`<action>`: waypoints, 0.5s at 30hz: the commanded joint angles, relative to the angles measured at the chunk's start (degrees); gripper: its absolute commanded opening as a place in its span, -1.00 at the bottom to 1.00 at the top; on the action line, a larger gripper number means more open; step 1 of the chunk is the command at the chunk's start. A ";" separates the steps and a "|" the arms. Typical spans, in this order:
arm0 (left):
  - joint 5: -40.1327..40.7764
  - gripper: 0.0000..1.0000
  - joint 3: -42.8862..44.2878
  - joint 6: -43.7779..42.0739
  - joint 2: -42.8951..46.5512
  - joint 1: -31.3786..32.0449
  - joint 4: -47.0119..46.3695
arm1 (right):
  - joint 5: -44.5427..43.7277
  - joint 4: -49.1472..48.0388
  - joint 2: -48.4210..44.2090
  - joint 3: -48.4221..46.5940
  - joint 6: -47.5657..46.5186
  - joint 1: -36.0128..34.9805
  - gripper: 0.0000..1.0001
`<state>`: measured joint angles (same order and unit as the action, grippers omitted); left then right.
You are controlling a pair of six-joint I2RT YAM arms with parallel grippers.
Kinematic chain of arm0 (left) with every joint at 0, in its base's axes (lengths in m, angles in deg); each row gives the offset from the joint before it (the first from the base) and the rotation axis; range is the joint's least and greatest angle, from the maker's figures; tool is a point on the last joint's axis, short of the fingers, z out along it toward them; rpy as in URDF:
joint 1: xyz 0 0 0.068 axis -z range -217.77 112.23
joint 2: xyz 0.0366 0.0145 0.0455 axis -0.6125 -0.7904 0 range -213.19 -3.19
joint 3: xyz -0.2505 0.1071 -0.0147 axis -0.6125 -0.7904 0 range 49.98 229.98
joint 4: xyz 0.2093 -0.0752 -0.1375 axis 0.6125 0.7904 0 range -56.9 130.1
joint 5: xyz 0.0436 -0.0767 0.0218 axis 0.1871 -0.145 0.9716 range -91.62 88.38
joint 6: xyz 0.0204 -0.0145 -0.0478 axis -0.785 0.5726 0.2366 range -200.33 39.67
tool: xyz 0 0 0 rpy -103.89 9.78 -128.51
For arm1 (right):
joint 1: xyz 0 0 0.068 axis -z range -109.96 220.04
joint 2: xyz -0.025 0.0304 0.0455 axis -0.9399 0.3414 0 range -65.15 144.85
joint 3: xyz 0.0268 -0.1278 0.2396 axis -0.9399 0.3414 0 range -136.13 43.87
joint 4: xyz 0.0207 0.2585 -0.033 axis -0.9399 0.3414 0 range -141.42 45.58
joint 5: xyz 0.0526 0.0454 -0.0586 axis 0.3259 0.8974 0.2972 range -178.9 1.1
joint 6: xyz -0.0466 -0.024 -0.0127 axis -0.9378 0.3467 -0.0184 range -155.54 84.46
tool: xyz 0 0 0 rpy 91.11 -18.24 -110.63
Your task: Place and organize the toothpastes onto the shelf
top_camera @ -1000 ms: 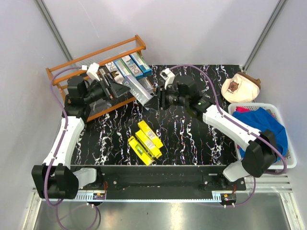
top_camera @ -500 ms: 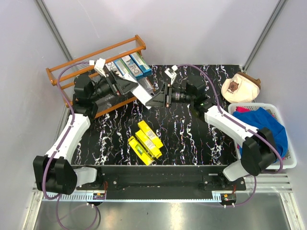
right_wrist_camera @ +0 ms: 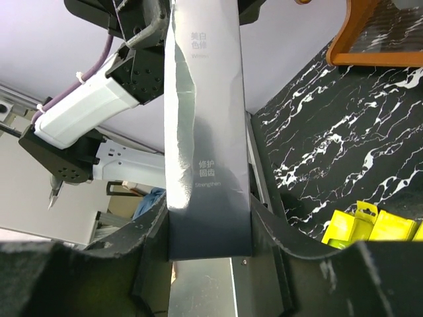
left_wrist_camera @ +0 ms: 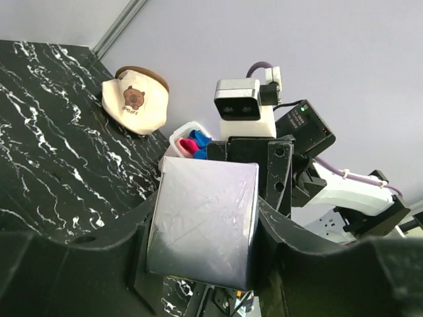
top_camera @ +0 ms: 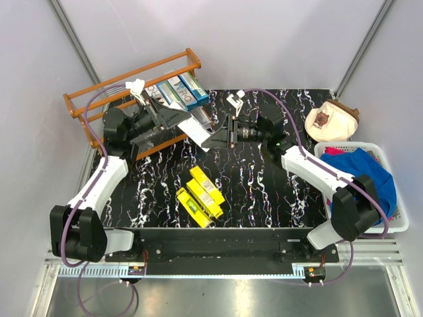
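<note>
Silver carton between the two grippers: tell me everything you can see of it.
The silver carton is a long, slim box, glossy silver-grey and darker toward one end, with small pale print and a slight crease. It is held in the air above the table, just in front of the shelf. The left gripper clamps one end and the right gripper the other.

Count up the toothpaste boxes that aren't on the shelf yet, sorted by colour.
yellow cartons, lying on the table: 3
silver-grey carton, gripped by the left pincer and the right pincer: 1
Total: 4
</note>
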<state>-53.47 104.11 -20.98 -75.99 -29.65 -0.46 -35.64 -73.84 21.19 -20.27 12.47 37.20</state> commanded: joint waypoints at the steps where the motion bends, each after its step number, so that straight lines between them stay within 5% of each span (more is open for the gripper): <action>1: 0.44 -0.36 -0.34 1.73 -0.86 0.41 -7.48 | -2.26 -5.80 -0.74 1.03 1.20 -0.74 0.10; 6: 2.55 -0.36 -1.04 2.34 0.19 0.23 -7.92 | -7.97 -8.34 -4.34 5.33 2.44 -0.82 0.59; 15: 5.27 -0.38 -2.71 5.33 1.78 0.14 -11.08 | -12.91 -24.59 -7.51 15.44 14.19 -0.82 0.58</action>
<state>-51.31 102.14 -18.03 -76.68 -29.39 -4.57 -45.33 -85.53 15.18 -7.68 19.11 36.72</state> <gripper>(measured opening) 0.425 0.796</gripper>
